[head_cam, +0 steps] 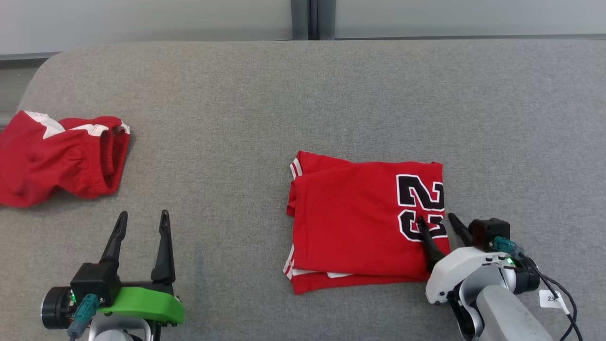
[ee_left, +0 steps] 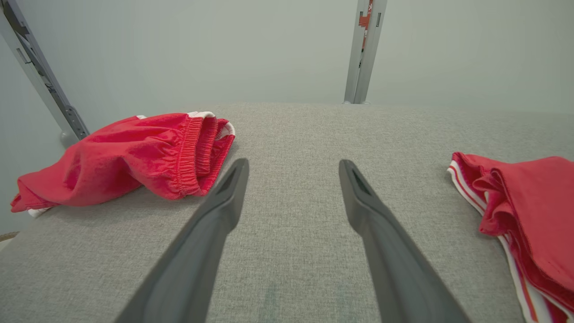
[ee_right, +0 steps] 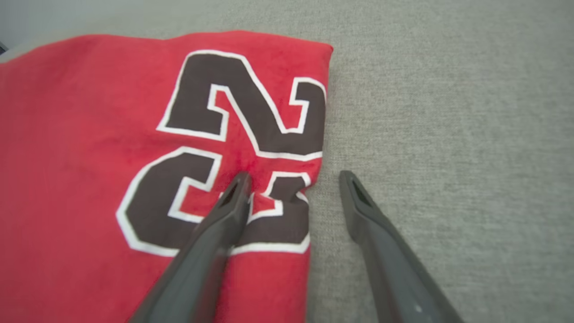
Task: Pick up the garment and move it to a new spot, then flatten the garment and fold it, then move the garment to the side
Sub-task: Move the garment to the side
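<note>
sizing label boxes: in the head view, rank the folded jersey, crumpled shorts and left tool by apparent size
1. folded jersey
2. crumpled shorts, though the frame edge cuts them off
3. left tool

A wide surface (head_cam: 303,94) covered in grey woven fabric ran across the whole head view, its far left corner rounded off. Behind it stood a pale grey-green wall (head_cam: 142,19) of smooth panels, split near the middle by a dark vertical post (head_cam: 300,19). In the left wrist view a grey metal upright (ee_left: 364,54) rose from the far edge of the surface (a small red mark sat near its top). A second metal strut (ee_left: 45,80) leaned at that view's left side, close to the rounded corner. The light was soft and even, leaving only faint shadows on the fabric.
</note>
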You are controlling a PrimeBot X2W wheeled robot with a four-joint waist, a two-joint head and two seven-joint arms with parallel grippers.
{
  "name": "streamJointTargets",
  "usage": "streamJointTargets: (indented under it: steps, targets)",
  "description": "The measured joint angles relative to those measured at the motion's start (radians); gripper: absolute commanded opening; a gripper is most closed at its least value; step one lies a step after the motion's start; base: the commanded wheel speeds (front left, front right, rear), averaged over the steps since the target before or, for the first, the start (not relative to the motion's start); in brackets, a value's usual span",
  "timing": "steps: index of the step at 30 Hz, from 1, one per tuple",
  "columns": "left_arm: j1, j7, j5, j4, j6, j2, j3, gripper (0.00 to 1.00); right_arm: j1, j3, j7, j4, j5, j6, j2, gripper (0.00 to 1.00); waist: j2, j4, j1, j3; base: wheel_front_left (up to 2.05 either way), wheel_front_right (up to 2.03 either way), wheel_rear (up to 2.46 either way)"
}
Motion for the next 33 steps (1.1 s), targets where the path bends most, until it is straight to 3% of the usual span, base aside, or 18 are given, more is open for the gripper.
streamJointTargets:
  steps: [2, 3, 4, 5, 10, 16, 22, 33]
  targets:
    - [-0.002, 0.000, 0.000, 0.000, 0.000, -0.001, 0.000, 1.00, -0.008, 0.023, -0.007, 0.015, 0.009, -0.001, -0.001, 1.00, 0.0000, -0.001, 0.0000, 0.003, 0.00, 0.00, 0.00]
    - [-0.002, 0.000, -0.003, 0.001, 0.000, -0.001, 0.001, 1.00, -0.012, 0.037, -0.006, 0.022, 0.025, -0.001, -0.002, 0.47, 0.0000, -0.002, 0.0000, 0.005, 0.00, 0.00, 0.00]
    - [-0.002, 0.000, -0.004, 0.001, 0.000, -0.001, 0.000, 1.00, -0.017, 0.050, -0.006, 0.027, 0.041, -0.001, -0.002, 0.12, 0.0000, -0.004, -0.0001, 0.006, 0.00, 0.00, 0.00]
    - [-0.002, 0.000, -0.004, 0.002, 0.000, -0.002, 0.000, 1.00, -0.022, 0.061, -0.006, 0.032, 0.051, -0.001, -0.002, 0.00, 0.0000, -0.005, 0.0000, 0.007, 0.00, 0.00, 0.00]
    - [-0.017, 0.000, -0.004, 0.004, 0.000, -0.003, -0.009, 1.00, -0.072, 0.099, -0.007, 0.067, 0.072, -0.001, 0.003, 0.00, 0.0000, -0.004, 0.0000, 0.016, 0.00, 0.00, 0.00]
    - [-0.023, 0.000, -0.007, -0.002, 0.000, -0.005, -0.008, 1.00, -0.176, 0.117, -0.009, 0.088, 0.072, 0.000, -0.052, 0.00, 0.0000, -0.007, 0.0000, 0.032, 0.00, 0.00, 0.00]
    - [-0.037, 0.000, -0.014, -0.014, 0.000, -0.007, -0.024, 1.00, -0.268, 0.140, 0.013, 0.095, 0.075, 0.000, -0.153, 0.00, 0.0000, -0.013, 0.0000, 0.063, 0.00, 0.00, 0.00]
    - [-0.150, 0.000, -0.015, -0.105, 0.000, -0.002, -0.054, 1.00, -0.464, 0.133, 0.086, 0.016, 0.099, 0.000, -0.436, 0.00, 0.0001, -0.043, 0.0000, 0.209, 0.00, 0.00, 0.00]
